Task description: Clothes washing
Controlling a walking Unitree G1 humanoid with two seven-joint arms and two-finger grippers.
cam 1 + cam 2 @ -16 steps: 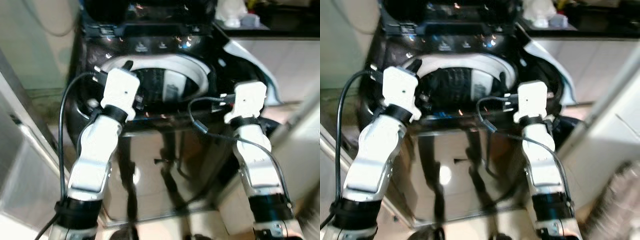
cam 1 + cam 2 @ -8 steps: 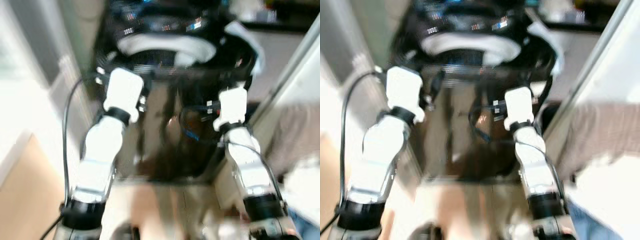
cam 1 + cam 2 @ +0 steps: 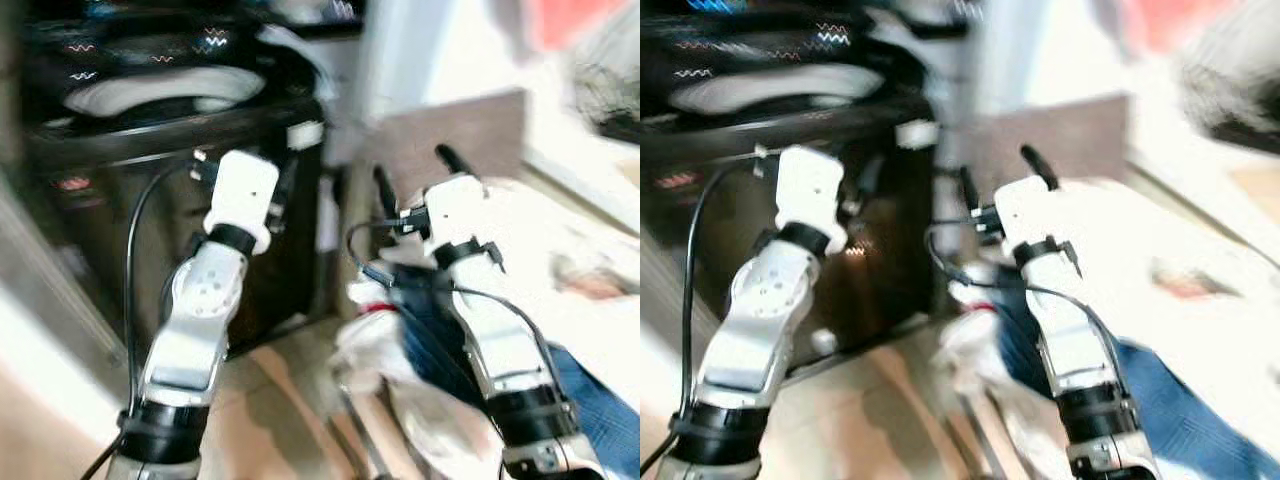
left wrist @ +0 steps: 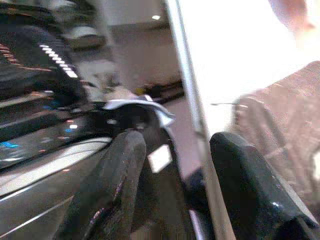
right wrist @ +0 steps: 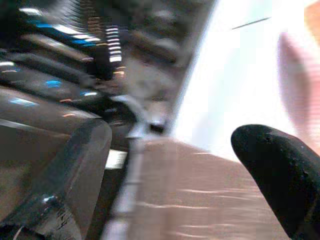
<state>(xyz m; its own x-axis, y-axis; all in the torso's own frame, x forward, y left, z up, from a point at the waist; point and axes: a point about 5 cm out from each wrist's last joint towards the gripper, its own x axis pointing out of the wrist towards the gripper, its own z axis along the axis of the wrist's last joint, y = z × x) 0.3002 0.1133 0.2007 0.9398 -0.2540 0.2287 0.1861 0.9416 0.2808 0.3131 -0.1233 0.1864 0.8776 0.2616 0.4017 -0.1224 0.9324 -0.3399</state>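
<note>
Rightward camera swing puts the washing machine [image 3: 170, 150] at left; blurred, seemingly blue clothes [image 3: 590, 390] lie below the right end effector [image 3: 410, 170]. Both the right and left end effector [image 4: 170, 160] have fingers apart, empty.

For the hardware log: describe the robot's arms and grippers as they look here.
Both arms are silver-white jointed shells with black bands near the base and boxy white wrist blocks. A black cable loops along each. The left gripper and right gripper each have two long, rounded black fingers.
</note>
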